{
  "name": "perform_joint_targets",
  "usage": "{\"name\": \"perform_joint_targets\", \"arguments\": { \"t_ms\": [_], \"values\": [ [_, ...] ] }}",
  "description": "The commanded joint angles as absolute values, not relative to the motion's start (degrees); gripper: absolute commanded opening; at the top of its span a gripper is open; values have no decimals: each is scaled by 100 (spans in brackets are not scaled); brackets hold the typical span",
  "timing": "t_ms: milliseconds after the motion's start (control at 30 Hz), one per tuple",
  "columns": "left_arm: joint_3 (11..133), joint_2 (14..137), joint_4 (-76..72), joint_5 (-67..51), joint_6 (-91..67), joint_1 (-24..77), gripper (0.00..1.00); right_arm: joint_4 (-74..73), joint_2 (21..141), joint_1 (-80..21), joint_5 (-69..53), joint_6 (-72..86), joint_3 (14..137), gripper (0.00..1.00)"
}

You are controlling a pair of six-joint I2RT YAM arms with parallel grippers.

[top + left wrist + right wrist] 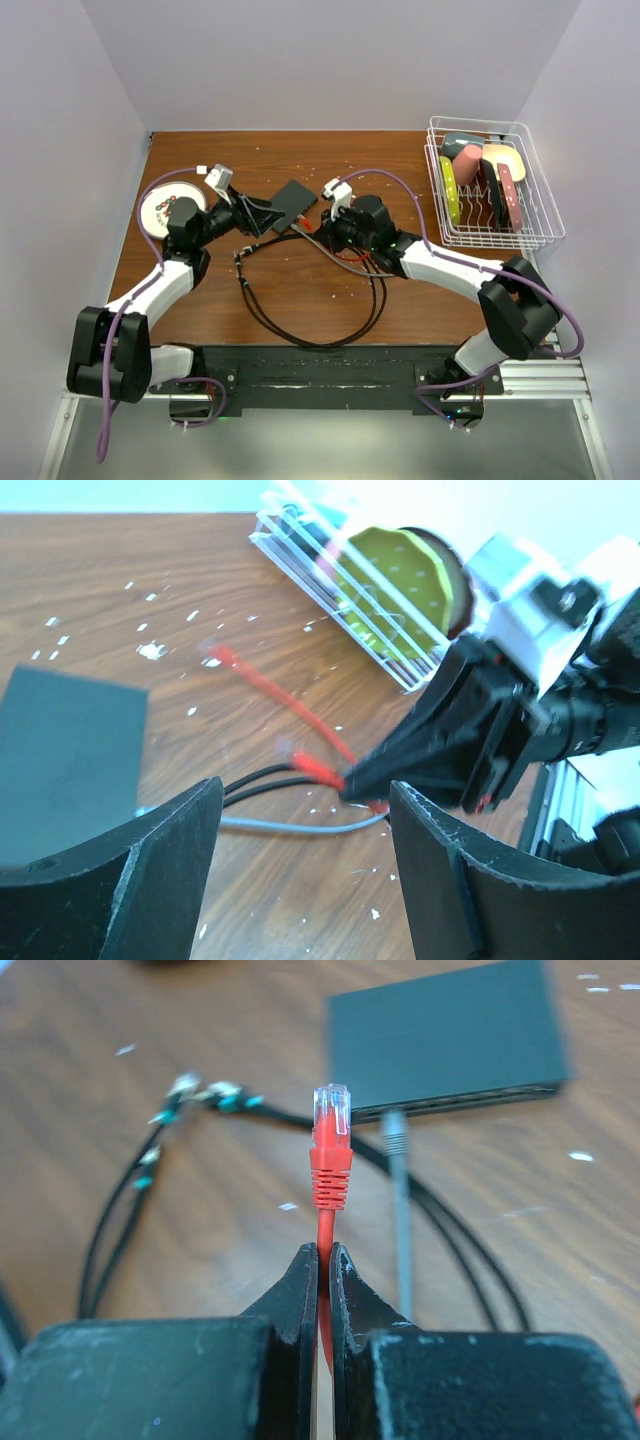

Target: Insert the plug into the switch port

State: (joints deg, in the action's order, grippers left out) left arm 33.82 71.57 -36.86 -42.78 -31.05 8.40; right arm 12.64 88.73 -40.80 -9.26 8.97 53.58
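- Right gripper point(324, 1256) pinching the red cable point(325, 1222) just under its plug point(331, 1112); plug upright, near the black switch point(445, 1035) but apart from it; ports blurred
- Left gripper point(305, 792) spread open beside the switch

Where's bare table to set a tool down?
Far strip behind the switch, between plate and dish rack. Near-right patch between cable loop and right arm. Crowded: centre, around switch, red plug.
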Motion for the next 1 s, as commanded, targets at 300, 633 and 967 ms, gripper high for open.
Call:
{"name": "perform_joint_targets", "arguments": {
  "t_ms": [300,633,967],
  "values": [
    [2962,7514,-6256,-5421,-4226,870,66,2232,8077,-4087,-2443,967,5028,0],
    [2839,8217,-8171,-5766,-5308,888,60,2285,7989,-4087,-2619,1028,5036,0],
    [2944,8429,-8376,-5695,-5467,1054,47,2303,8121,-4104,-2865,1055,5203,0]
  ]
}}
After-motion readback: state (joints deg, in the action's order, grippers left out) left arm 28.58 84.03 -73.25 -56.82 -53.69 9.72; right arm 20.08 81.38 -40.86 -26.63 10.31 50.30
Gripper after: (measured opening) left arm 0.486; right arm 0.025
